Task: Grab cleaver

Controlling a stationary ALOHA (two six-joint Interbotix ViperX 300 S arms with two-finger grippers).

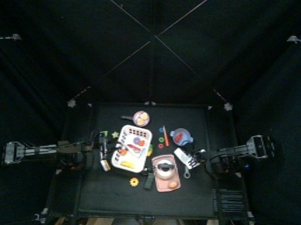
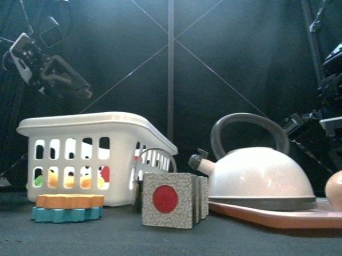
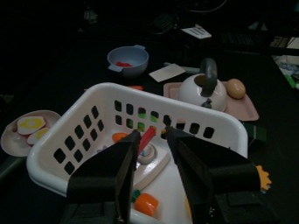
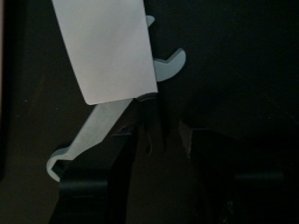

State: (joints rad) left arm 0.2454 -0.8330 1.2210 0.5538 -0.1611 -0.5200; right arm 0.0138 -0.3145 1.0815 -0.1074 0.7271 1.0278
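The cleaver (image 1: 186,158) lies on the table to the right of the board, below the blue bowl. In the right wrist view its broad pale blade (image 4: 111,48) fills the space just ahead of my right gripper (image 4: 152,131), and a pale teal curved piece shows beside and under it. The jaws stand wide open on either side of the dark part trailing from the blade, and they grip nothing. From above, the right gripper (image 1: 198,159) hangs at the cleaver's right end. My left gripper (image 3: 155,144) hovers open over the white basket (image 3: 105,109).
A pinkish board (image 1: 165,171) carries a white kettle (image 2: 261,170). The blue bowl (image 1: 180,136) and a plate (image 1: 143,119) sit further back. At the table's front stand a cube with a red dot (image 2: 171,200) and stacked orange and teal pieces (image 2: 67,207).
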